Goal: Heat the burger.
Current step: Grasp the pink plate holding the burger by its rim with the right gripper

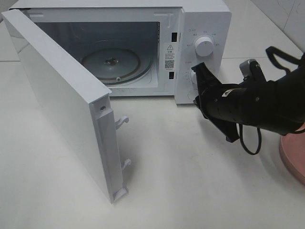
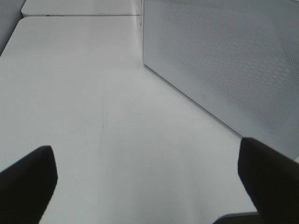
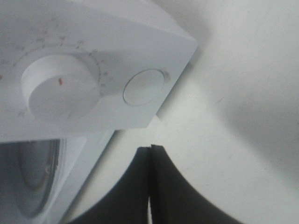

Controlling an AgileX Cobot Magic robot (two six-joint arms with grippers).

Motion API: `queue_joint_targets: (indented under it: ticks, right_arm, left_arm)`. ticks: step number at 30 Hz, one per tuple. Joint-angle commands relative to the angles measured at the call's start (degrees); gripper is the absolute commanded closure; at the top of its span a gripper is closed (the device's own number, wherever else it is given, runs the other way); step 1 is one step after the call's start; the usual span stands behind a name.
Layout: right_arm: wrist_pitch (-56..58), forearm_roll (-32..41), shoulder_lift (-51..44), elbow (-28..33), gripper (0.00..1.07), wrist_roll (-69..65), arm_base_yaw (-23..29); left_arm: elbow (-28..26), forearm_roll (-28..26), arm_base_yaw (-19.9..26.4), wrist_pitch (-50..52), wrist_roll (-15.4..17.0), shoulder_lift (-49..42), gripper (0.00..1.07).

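Your right hand (image 3: 150, 149), pinched shut like a poking finger, sits at four o'clock of the open white microwave (image 1: 200, 24).

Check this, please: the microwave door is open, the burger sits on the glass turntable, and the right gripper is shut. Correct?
No: the exterior high view shows the glass turntable bare, without a burger. The microwave door is open and the right gripper is shut.

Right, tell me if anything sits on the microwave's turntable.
No, the glass turntable inside the open microwave lies bare.
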State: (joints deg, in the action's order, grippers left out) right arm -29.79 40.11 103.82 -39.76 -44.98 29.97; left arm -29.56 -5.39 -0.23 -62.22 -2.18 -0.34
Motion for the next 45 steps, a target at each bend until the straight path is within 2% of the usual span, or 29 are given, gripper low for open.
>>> queue_joint_targets:
  ticks: [1,2,4,5,6,8,10,14,16,17,22,25,27,30,37,40,41,42,43,44,45]
  right_arm:
    - [9.11,-6.07,-3.55,0.06,1.07,7.39,-2.35]
    - [9.11,-6.07,-3.55,0.06,1.07,7.39,-2.35]
    - [16.39,-12.2,-6.19,0.06,1.07,10.2,-4.87]
    - [16.39,-12.2,-6.19,0.06,1.07,10.2,-4.87]
    - [21.03,-16.33,-7.56,0.06,1.07,11.4,-6.36]
    - [23.09,-17.99,-8.14,0.06,1.07,12.03,-7.05]
    - [33.69,-24.01,-11.0,0.06,1.07,15.47,-10.43]
    - [38.39,-26.41,-12.32,0.06,1.06,18.05,-11.8]
    - [47.9,-29.68,-14.38,-0.23,1.06,25.04,-13.64]
    - [47.9,-29.68,-14.38,-0.23,1.06,25.04,-13.64]
    - [62.05,-32.72,-15.13,-3.15,1.04,36.44,-13.98]
    - [63.94,-33.35,-15.24,-3.61,1.04,38.5,-13.98]
    - [68.93,-35.75,-15.24,-5.21,1.04,44.98,-13.98]
    - [68.98,-37.24,-15.41,-5.27,1.03,48.82,-14.55]
    - [71.05,-37.7,-15.64,-5.27,1.0,49.1,-17.53]
    - [71.33,-38.73,-15.64,-5.27,0.95,48.47,-18.91]
    - [71.39,-39.19,-15.64,-5.27,0.91,48.24,-19.48]
    - [71.39,-39.76,-15.64,-5.27,0.8,48.24,-20.51]
    - [71.39,-39.76,-15.64,-5.27,0.8,48.24,-20.51]
    - [71.33,-40.45,-15.64,-5.27,0.61,48.24,-21.49]
    - [71.16,-40.97,-15.64,-5.27,0.5,48.3,-21.94]
  left_arm:
    - [0.0,-0.46,-0.29,0.8,0.06,-0.86,0.09]
    - [0.0,-0.46,-0.29,0.8,0.06,-0.86,0.09]
    - [0.0,-0.46,-0.29,0.8,0.06,-0.86,0.09]
    - [0.0,-0.46,-0.29,0.8,0.06,-0.86,0.09]
    - [0.0,-0.46,-0.29,0.8,0.06,-0.86,0.09]
    - [0.0,-0.46,-0.29,0.8,0.06,-0.86,0.09]
    - [0.0,-0.46,-0.29,0.8,0.06,-0.86,0.09]
    - [0.0,-0.46,-0.29,0.8,0.06,-0.86,0.09]
    - [0.0,-0.46,-0.29,0.8,0.06,-0.86,0.09]
    - [0.0,-0.46,-0.29,0.8,0.06,-0.86,0.09]
    - [0.0,-0.46,-0.29,0.8,0.06,-0.86,0.09]
    - [0.0,-0.46,-0.29,0.8,0.06,-0.86,0.09]
    - [0.0,-0.46,-0.29,0.8,0.06,-0.86,0.09]
    - [0.0,-0.46,-0.29,0.8,0.06,-0.86,0.09]
    - [0.0,-0.46,-0.29,0.8,0.06,-0.86,0.09]
    - [0.0,-0.46,-0.29,0.8,0.06,-0.86,0.09]
    - [0.0,-0.46,-0.29,0.8,0.06,-0.86,0.09]
    - [0.0,-0.46,-0.29,0.8,0.06,-0.86,0.09]
    - [0.0,-0.46,-0.29,0.8,0.06,-0.86,0.09]
    - [0.0,-0.46,-0.29,0.8,0.06,-0.86,0.09]
    - [0.0,-0.46,-0.29,0.8,0.06,-0.86,0.09]
